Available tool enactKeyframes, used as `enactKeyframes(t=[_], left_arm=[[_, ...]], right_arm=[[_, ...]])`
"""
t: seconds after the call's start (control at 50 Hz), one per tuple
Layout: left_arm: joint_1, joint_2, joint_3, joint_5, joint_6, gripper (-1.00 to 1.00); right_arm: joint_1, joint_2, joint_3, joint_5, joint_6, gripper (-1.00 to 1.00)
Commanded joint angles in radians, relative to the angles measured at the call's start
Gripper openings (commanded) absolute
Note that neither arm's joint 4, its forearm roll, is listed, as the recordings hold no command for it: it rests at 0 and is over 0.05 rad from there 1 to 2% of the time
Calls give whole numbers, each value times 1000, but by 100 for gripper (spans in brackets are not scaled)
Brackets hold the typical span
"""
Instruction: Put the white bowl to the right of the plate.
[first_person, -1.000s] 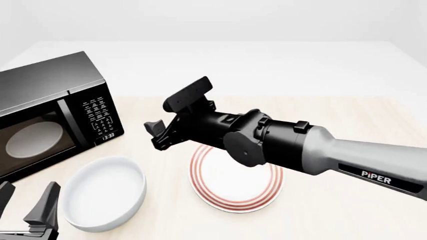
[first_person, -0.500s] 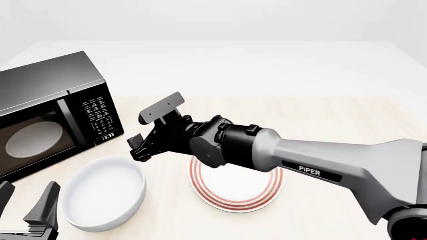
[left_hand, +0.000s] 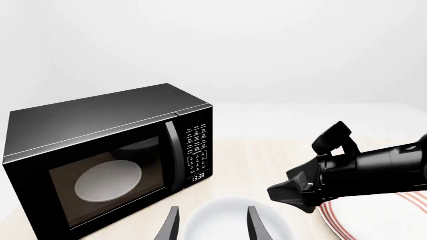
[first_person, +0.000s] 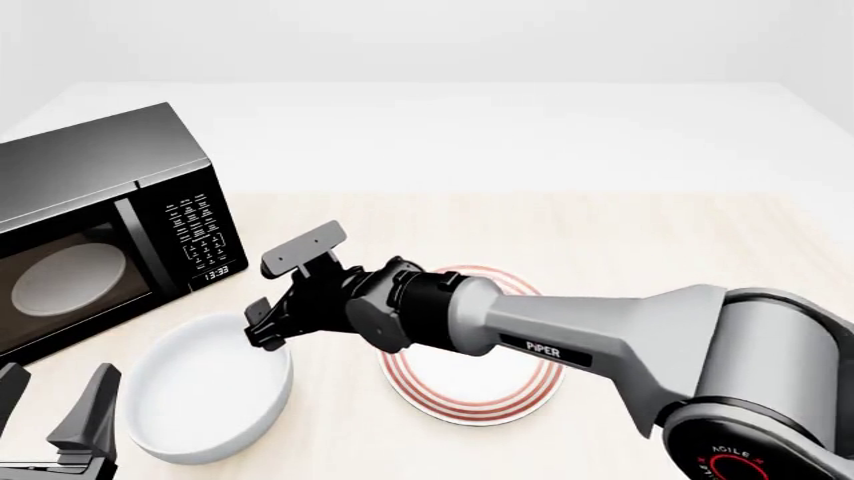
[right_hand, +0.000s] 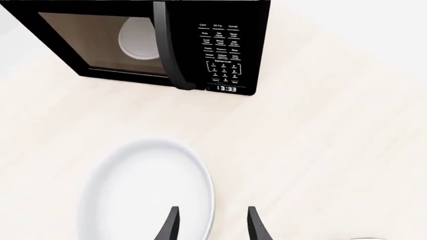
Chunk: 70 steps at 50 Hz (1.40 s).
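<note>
Sitting at the far left of the front view, the black microwave (first_person: 107, 230) has its door shut, a pale oval disc (first_person: 70, 282) showing behind the glass. Low in the frame's bottom-left corner the left hand (first_person: 54, 425) rests idle with its fingers spread apart and nothing between them. Just right of it the white bowl (first_person: 207, 388) sits on the tabletop (first_person: 641, 240), left of the plate (first_person: 474, 345) and near it but not touching. The right hand (first_person: 274, 300) reaches across above the plate and hovers at the bowl's upper-right rim, jaws wide and empty; in the right wrist view its fingertips (right_hand: 252, 225) straddle the rim of the white bowl (right_hand: 143, 195), one inside and one outside. Risks from here, as a judgement: the walls are thick and glossy, so a pinch on the rim could slip and drop the bowl. A descent that lands a fingertip on the rim instead of astride it would push the bowl toward the left hand. Carried low, the bowl could also clip the plate when crossing to the bare tabletop at lower right.
</note>
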Motion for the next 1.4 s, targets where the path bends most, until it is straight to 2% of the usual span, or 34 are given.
enactKeyframes(t=[0.02, 0.42, 1.1, 1.28, 1.3, 1.4], left_arm=[[0, 0, 0, 0, 0, 100], [0, 0, 0, 0, 0, 100], [0, 0, 0, 0, 0, 100], [0, 0, 0, 0, 0, 100], [0, 0, 0, 0, 0, 100], [0, 0, 0, 0, 0, 100]], right_arm=[[1, 58, -24, -2, 33, 100], [-4, 137, -64, -19, 62, 100], [16, 265, -117, -57, 146, 100], [26, 274, -116, -59, 140, 100], [22, 272, -116, -59, 134, -100], [23, 260, -100, -68, 134, -100]])
